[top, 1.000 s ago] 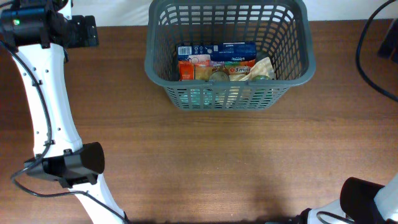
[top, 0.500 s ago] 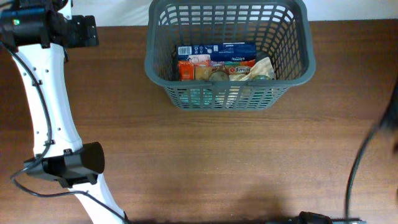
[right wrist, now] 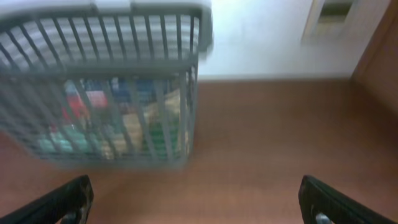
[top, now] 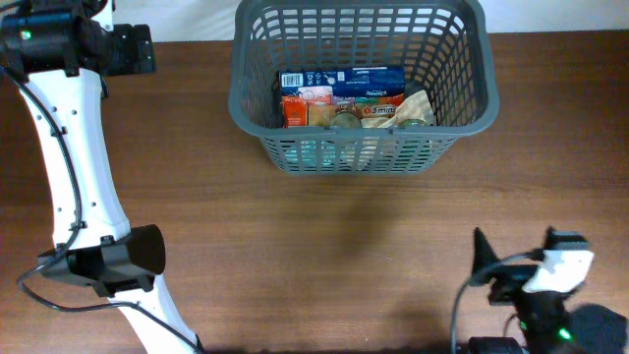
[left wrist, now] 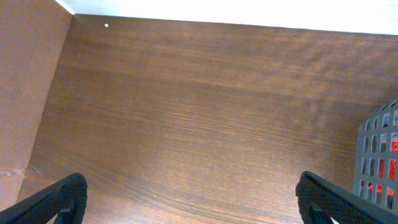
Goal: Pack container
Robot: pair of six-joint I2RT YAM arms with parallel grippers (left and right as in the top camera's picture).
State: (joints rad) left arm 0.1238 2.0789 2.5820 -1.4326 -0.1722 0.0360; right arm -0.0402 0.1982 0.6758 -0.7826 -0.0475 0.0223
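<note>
The dark grey slotted basket stands at the far middle of the table. It holds a blue box, an orange packet, a small round can and other groceries. My left gripper is open and empty, well to the left of the basket; the left wrist view shows bare table between its fingers and a basket corner at the right. My right gripper is open and empty near the front right. In the blurred right wrist view the basket lies ahead to the left.
The white left arm runs along the left side of the wooden table. A white wall is behind the table's far edge. A brown panel stands at the table's left side.
My right arm has swung into view at the front right, its gripper now over the table facing the basket. The left arm and the basket have not moved.
</note>
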